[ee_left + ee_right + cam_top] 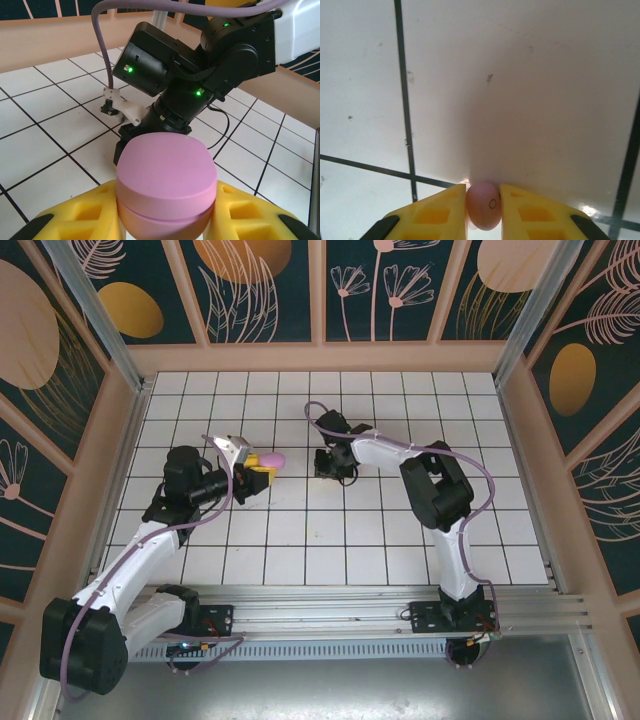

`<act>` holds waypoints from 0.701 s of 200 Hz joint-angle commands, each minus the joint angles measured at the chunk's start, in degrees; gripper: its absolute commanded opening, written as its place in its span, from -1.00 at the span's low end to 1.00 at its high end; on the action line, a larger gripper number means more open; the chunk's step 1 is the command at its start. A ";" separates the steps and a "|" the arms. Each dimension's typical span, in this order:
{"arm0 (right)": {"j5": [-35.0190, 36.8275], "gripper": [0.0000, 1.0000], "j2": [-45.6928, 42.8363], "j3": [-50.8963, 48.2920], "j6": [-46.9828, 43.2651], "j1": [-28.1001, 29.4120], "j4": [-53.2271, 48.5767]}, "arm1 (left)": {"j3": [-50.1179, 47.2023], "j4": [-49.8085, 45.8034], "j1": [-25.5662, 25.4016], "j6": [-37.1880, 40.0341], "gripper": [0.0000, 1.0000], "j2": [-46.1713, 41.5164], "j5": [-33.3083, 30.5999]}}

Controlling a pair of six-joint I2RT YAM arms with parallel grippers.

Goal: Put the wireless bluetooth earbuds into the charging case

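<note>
A pink-purple charging case (166, 180), lid down, sits between the yellow fingers (75, 215) of my left gripper (166, 212), which is shut on its sides. From above, the case (273, 459) and left gripper (262, 472) are left of centre, well above the tiles. A small pale pink earbud (483, 205) with a tiny ring mark rests on the white tile. My right gripper (483, 202) points down at it, both yellow pads touching its sides. In the top view the right gripper (328, 469) is low over the tiles, close to the right of the case.
The right arm's black wrist (200, 75) fills the space just beyond the case in the left wrist view. A white tiled floor (300, 540) is boxed in by wooden walls (320, 358). A metal rail (350, 600) runs along the near edge.
</note>
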 commanded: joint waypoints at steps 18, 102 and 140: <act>3.18 -0.66 -1.83 1.90 -0.39 0.64 -2.66 | 0.59 -0.29 -0.21 0.71 -1.00 -1.05 -0.11; 8.83 -0.71 -27.36 -8.00 -2.86 6.22 -2.61 | -0.84 9.47 -0.57 -3.14 -1.00 0.40 2.00; 1.80 -0.74 -39.25 -14.91 -1.89 11.02 3.75 | -0.77 16.24 -2.58 -3.34 -1.00 3.52 3.08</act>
